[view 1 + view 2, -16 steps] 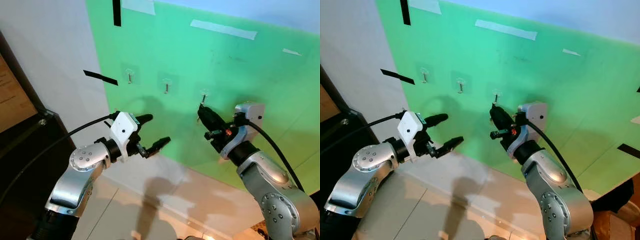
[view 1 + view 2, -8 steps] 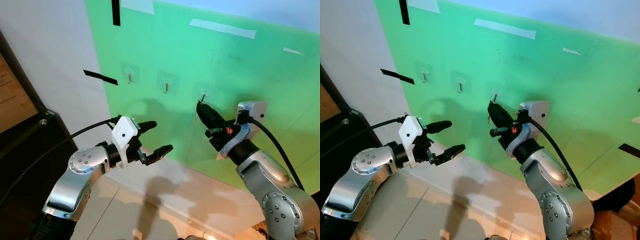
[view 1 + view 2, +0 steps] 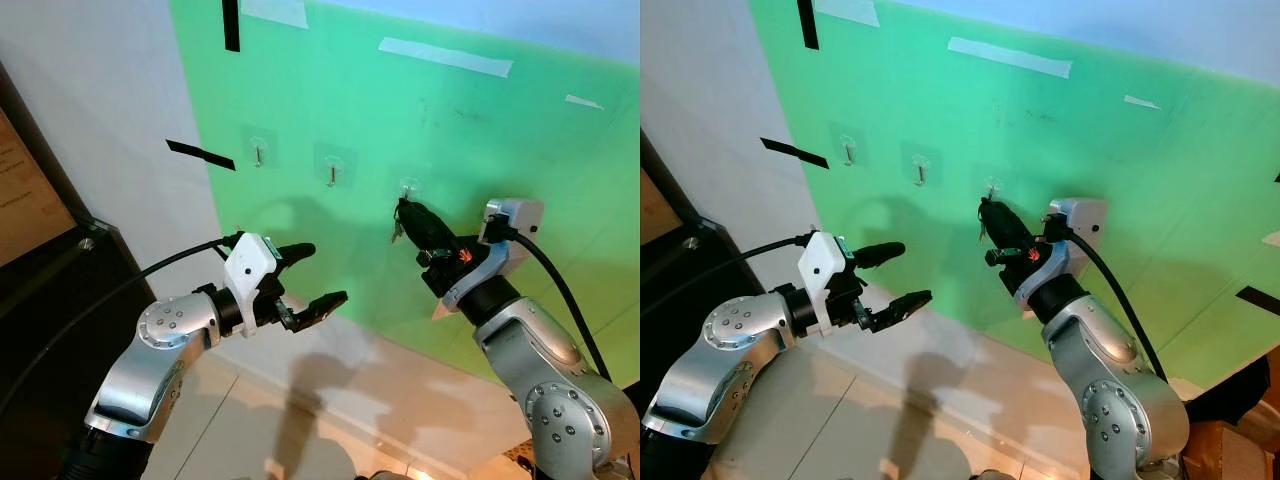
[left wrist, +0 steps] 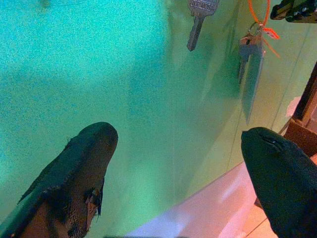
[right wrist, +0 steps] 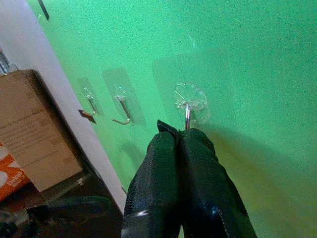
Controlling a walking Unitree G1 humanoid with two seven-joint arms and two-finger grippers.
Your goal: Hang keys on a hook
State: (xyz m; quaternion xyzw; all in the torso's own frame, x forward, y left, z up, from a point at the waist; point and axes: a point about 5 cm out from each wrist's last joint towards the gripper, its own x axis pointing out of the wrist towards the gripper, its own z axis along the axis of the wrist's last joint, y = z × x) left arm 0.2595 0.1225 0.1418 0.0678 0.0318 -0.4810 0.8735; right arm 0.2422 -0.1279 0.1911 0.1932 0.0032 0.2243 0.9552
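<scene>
Right pincer (image 3: 404,210) closed on keys (image 4: 198,20), at hook (image 5: 188,106).

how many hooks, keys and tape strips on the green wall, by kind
hooks: 3
keys: 2, hanging from the right gripper, one at, one at
black tape strips: 4
pale tape strips: 4
total: 13
</scene>
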